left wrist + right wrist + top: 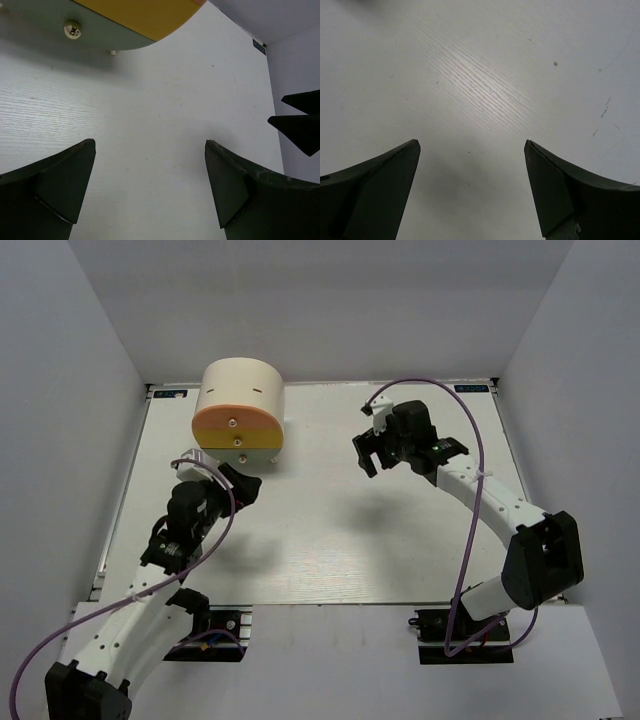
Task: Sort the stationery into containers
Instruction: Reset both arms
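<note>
Drum: we see the cream drum standing on the worktop in the upper left of the top view, near the far edge.
Drum front: it faces the bottom of the frame, with stacked sections, orange on top, yellow under it and a pale one lowest.
Knobs: a small round knob sits on each section. In the left wrist view one knob shows on the pale green section at the upper left, with the yellow section above it.
Left tool: in the top view we find the left tool just below the drum's front, near it but apart.
Left tool state: in its own view the left tool has its jaws spread wide and holds nothing, with only worktop between them.
Right tool: the right tool hangs right of centre in the upper half of the top view, well apart from the drum.
Right tool state: in its own view the right tool is also wide apart and grips nothing, above bare wood-grain worktop.
Cross view: its dark fingers show at the right edge of the left wrist view.
Cables: a purple cable loops along the right arm, and another runs along the left arm.
</note>
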